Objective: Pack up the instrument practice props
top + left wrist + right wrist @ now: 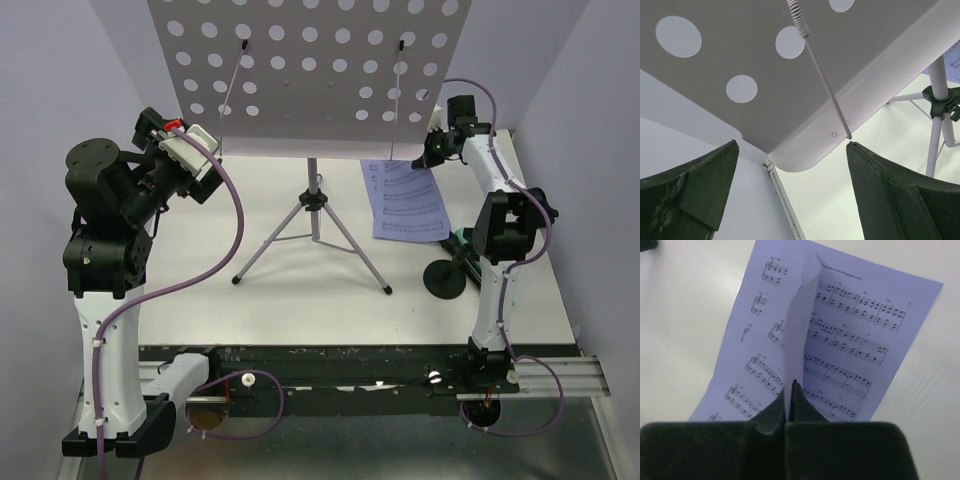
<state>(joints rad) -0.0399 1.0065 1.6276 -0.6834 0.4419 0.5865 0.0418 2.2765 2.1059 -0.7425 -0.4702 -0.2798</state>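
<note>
- Writing: flat page has printed staves w/ chord letters above (G, Am, F readable), a "5" at its top corner, and a tiny web address along the top ending ".blogspot.com"; the start is hidden. No brand seen on the arms or stand.
- R gripper: pinched tight on the held page, which stands edge-on and rises straight out from between the fingertips. The flat page lies on the table right beneath it.
- Top view: R gripper is at the plate's lower right corner; flat page is just in front of it, right of the pole.
- L gripper: spread wide, holding nothing. Fingers point up at the plate; its rounded lower corner hangs above the gap, not touching. The thin wire on the plate ends just above the one fingertip.
- Top view: L gripper is at the plate's lower left corner.
- Pole stands upright on the table, tripod legs splayed, between the two arms.
- Holder: black round base on the table, near the flat page's near edge, beside the R arm.
- Teal item peeks out by the R arm, just above the holder; mostly hidden.
</note>
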